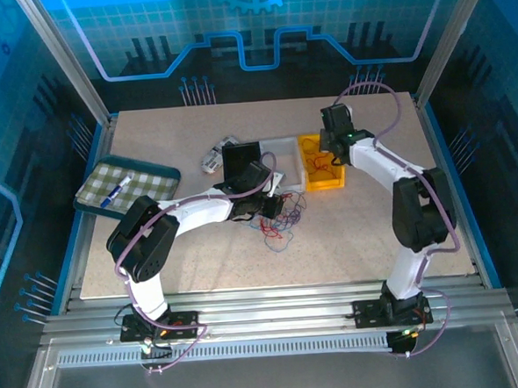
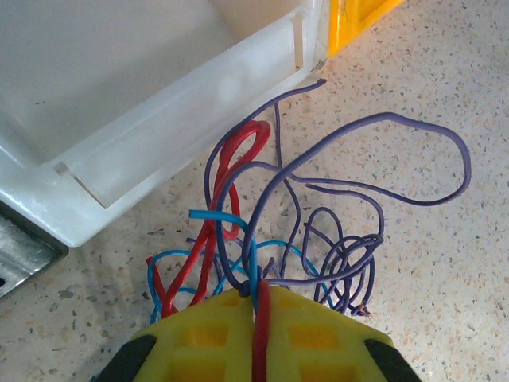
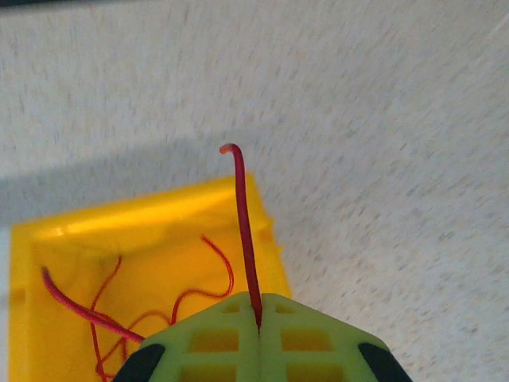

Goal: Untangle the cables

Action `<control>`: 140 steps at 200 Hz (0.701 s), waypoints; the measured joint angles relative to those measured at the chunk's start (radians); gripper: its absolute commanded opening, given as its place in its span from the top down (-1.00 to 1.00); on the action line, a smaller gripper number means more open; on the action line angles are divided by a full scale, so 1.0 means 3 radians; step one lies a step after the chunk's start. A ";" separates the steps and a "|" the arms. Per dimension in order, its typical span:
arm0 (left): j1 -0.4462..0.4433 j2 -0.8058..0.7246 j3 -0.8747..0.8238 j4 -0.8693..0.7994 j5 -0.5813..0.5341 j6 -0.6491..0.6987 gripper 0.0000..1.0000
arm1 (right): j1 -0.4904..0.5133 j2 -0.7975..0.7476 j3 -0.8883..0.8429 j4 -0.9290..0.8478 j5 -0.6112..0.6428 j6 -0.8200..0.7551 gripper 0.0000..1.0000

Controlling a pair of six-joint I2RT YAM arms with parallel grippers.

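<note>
Now, left end effector (image 2: 258, 298) pinches red strand (image 2: 260, 338): pull may drag cables (image 2: 350, 247) along. Right end effector (image 3: 258, 322) pinches red cable (image 3: 246, 239); may miss yellow bin (image 3: 143, 219).

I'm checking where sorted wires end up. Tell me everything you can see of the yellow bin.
The yellow bin is an open-top rectangular box, plastic-looking, upright on the table right beside the white bin. Thin red wires lie curled inside. The right pincer hovers above one corner, shut on another red wire.
</note>
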 measured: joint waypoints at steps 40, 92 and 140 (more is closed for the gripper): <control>0.0003 0.0000 0.0000 0.0024 0.0000 -0.0057 1.00 | 0.0043 0.0273 0.0111 -0.0313 -0.0243 -0.0004 1.00; 0.0011 0.0000 0.0000 0.0048 0.0000 -0.0084 1.00 | 0.0121 0.0521 0.0333 -0.0554 -0.0436 -0.0039 1.00; 0.0011 0.0000 0.0000 0.0048 -0.0001 -0.0085 1.00 | 0.0127 0.0749 0.0435 -0.0708 -0.0511 -0.0038 0.99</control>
